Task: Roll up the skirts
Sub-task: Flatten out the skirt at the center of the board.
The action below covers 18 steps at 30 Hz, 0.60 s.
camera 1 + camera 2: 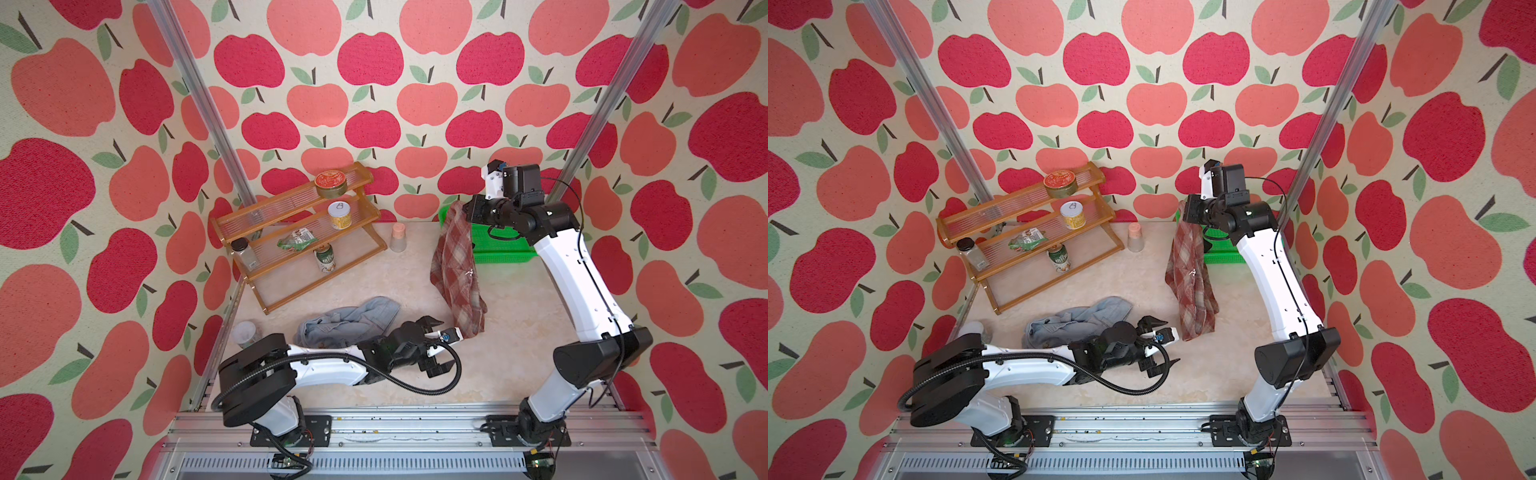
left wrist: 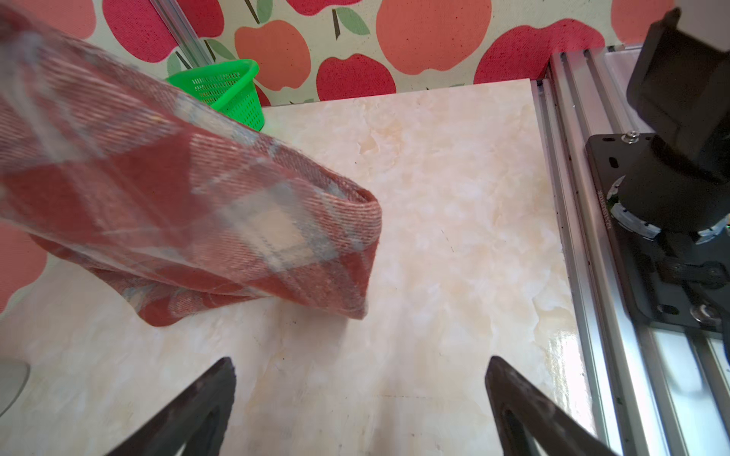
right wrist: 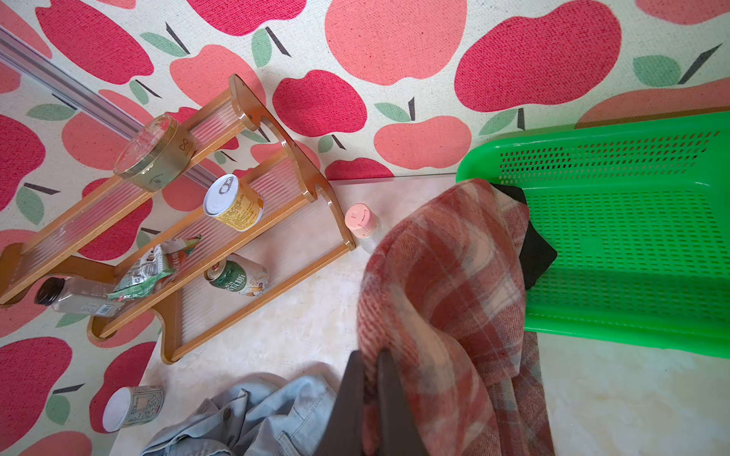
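Standing at back, one wooden rack [image 1: 286,203] holds three cans; one green basket [image 3: 632,237] holds the black skirt [image 3: 535,252], while the right gripper [image 3: 369,361] pinches the hanging plaid skirt [image 1: 457,270]; the denim skirt [image 1: 349,320] lies crumpled beside the left gripper [image 2: 360,367], spread wide.

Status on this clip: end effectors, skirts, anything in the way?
Left end effector open, empty. Right end effector shut on plaid skirt, hanging unrolled. Denim skirt crumpled on table. Green basket just beside plaid.
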Motion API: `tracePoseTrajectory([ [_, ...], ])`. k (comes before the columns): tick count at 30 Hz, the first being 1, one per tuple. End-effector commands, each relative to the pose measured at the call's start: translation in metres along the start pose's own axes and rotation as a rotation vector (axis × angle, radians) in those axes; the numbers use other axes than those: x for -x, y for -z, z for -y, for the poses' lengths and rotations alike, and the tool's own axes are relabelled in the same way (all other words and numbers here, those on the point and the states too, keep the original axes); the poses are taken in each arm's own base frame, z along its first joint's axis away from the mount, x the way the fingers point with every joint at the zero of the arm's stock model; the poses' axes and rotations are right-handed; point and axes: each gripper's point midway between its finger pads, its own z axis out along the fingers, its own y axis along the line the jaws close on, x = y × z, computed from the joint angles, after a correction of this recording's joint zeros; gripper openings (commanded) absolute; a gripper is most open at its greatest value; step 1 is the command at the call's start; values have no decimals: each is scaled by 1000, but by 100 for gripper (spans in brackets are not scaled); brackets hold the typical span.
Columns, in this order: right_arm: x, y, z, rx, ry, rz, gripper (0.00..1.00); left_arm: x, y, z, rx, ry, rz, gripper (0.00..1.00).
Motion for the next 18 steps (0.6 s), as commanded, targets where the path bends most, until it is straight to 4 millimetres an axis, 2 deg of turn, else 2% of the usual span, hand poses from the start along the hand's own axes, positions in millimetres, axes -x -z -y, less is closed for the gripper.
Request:
tracePoseTrajectory([
  [1,7,-7,2,-16,25,28,0,41,-15,-8,102,-14,103,100],
  [4,6,-8,3,-21,30,27,0,45,-28,-7,128,-5,104,100],
  [8,5,-8,6,-28,30,25,0,47,-38,-20,208,26,102,100],
  [18,5,8,12,-23,14,64,0,21,-76,-48,415,-20,-34,99],
])
